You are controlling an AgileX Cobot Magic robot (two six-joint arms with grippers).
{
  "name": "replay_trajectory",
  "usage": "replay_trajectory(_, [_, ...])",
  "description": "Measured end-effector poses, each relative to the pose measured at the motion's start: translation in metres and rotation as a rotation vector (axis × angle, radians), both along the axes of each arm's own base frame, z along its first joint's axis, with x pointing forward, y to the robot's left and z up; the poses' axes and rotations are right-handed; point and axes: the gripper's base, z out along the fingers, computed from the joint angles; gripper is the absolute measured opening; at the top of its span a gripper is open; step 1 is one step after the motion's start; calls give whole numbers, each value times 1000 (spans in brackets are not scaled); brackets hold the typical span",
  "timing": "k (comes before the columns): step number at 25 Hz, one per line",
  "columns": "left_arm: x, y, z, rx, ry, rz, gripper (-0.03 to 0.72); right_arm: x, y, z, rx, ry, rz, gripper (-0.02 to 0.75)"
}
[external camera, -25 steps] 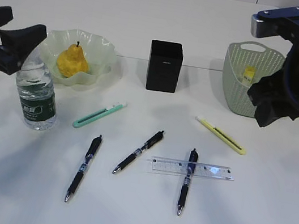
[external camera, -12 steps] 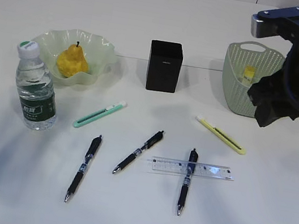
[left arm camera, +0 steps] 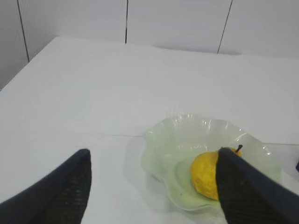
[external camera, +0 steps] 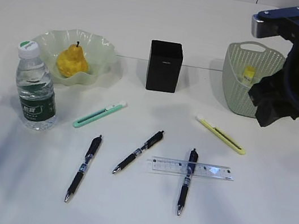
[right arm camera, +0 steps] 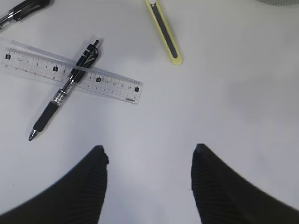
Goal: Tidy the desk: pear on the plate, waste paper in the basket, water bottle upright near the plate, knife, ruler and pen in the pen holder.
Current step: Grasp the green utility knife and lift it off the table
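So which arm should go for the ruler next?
Right, probably. The right gripper hangs open above the desk close to the ruler lying across a pen; the left wrist view shows only the plate and pear.

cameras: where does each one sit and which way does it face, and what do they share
Exterior view: from in front of the desk, raised, slanting down at plate, pen holder and basket; the right arm fills the right edge.
Left wrist view: on the left arm, low, facing across the desk at the plate with the pear; the open left end effector frames it.
Right wrist view: on the right arm, straight down at the ruler lying over a pen; right end effector open.
Shared: pear and plate; ruler and pen.
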Motion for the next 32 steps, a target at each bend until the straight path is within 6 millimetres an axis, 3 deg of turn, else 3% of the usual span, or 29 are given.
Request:
replay_trajectory(15, [31,12,74,62,387,82,587,0,0,0,-1,0,0,428])
replay_trajectory(23, [42,15,142,93,387,104,558,0,-1,0,-12,-3,10,428])
replay_trajectory(27, [55,0,162,134,432,31,550,0,-1,0,-14,-4,12,429])
replay_trajectory(32, [78,-34,157,146,551,-108,548,0,-1,0,-15,-4,14,428])
